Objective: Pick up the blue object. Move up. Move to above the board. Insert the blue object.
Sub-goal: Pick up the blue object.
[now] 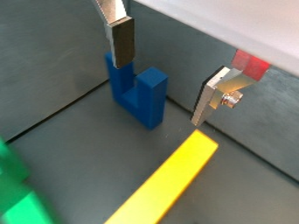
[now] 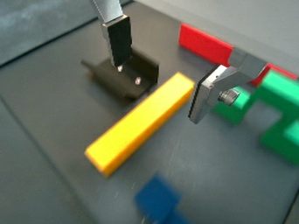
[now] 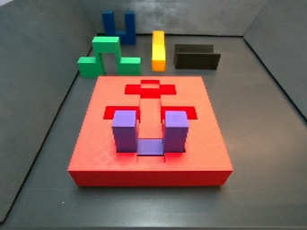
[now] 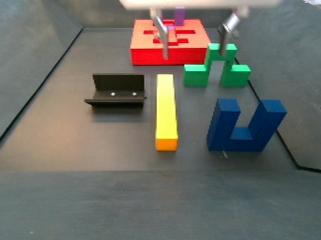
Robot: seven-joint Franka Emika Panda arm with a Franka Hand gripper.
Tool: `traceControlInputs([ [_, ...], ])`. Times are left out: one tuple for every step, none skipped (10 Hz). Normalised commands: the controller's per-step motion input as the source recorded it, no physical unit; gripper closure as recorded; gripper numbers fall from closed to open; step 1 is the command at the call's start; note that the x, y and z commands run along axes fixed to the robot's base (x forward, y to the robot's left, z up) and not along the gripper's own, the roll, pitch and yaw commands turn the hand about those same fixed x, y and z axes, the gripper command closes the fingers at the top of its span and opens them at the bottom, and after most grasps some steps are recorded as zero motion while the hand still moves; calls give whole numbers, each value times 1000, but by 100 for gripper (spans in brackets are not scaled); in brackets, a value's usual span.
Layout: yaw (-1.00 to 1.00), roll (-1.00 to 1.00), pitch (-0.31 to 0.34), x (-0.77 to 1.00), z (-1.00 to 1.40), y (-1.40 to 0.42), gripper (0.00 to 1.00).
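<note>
The blue object [image 1: 136, 94] is a dark blue U-shaped block standing on the dark floor with its prongs up. It also shows in both side views [image 3: 118, 22] [image 4: 245, 127] and, blurred, in a wrist view [image 2: 158, 201]. My gripper [image 1: 160, 87] is open and empty, well above the floor. One finger [image 1: 121, 39] hangs over the block and the other finger [image 1: 211, 98] is off to its side. The gripper also shows high up in a side view [image 4: 194, 30]. The red board [image 3: 150, 90] lies flat with a purple U-shaped block [image 3: 150, 133] set in it.
A long yellow bar [image 4: 166, 111] lies on the floor between the blue block and the dark fixture [image 4: 115, 91]. A green arch-shaped block [image 4: 216, 70] stands between the blue block and the board. Grey walls enclose the floor.
</note>
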Motion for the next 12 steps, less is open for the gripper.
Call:
traceControlInputs([
  [-231,-90,-151,-289,-397,620,0],
  [-191,-64,-111,-220,-320,571,0],
  [-171,0,-83,-189,-323,463,0],
  [-123,0,-96,-186,-297,371,0],
  [0,-59,-77,0,-74,114,0],
  [0,0,-66,0,-117,0,0],
  [0,0,-80,-60,-223,0,0],
  [0,0,-70,-74,-203,0,0],
  [0,0,-64,-71,-206,0,0],
  [0,0,-60,-94,-200,0,0],
  [0,0,-59,-111,-211,0,0],
  [0,0,-66,-103,-220,0,0],
])
